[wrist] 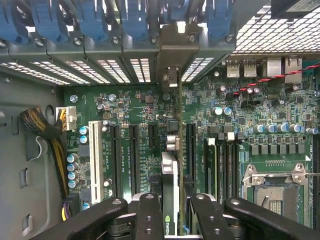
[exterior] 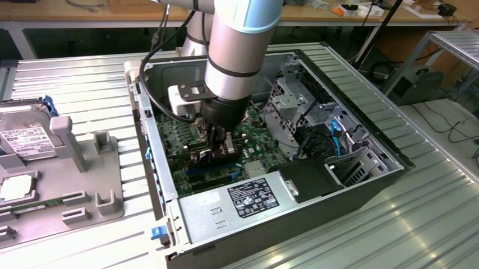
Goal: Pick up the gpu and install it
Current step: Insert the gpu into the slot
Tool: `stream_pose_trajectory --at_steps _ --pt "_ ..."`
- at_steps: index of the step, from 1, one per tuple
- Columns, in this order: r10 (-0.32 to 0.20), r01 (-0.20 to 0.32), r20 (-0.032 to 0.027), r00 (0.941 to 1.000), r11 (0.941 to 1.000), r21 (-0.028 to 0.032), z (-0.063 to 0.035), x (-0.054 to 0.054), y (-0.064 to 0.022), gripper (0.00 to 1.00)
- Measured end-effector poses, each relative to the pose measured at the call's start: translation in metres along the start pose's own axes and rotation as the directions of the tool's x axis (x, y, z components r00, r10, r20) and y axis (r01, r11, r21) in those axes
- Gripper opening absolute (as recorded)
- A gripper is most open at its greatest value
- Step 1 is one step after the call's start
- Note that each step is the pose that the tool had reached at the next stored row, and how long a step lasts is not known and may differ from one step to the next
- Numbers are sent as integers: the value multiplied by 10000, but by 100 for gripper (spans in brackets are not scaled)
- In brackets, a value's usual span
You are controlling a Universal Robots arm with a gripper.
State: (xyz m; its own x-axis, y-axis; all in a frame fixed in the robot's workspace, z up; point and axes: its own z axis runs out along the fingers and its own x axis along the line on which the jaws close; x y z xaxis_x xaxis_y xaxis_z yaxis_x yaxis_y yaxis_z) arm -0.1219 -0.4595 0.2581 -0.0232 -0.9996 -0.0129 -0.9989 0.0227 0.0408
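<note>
Pincer [wrist: 170, 210] is clenched on the gpu [wrist: 170, 187], holding it edge-down over the motherboard [wrist: 220, 145] slots inside the open case [exterior: 359, 185] on the desk [exterior: 419, 224].

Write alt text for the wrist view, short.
The gripper holds the gpu edge-on between its black fingers, above the green motherboard inside an open PC case. The card's metal bracket end reaches toward the rear slot openings, with black expansion slots either side.
</note>
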Motion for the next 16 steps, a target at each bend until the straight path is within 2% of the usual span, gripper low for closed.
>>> stream_pose_trajectory --at_steps 4,14,15,16 --pt "-1 1 2 10000 10000 2 60 1 10 27" --pt "1 -1 3 10000 10000 0 68 3 23 27" --pt "2 -2 17 10000 10000 7 74 2 23 28" --pt "1 -1 9 10000 10000 5 71 2 23 34"
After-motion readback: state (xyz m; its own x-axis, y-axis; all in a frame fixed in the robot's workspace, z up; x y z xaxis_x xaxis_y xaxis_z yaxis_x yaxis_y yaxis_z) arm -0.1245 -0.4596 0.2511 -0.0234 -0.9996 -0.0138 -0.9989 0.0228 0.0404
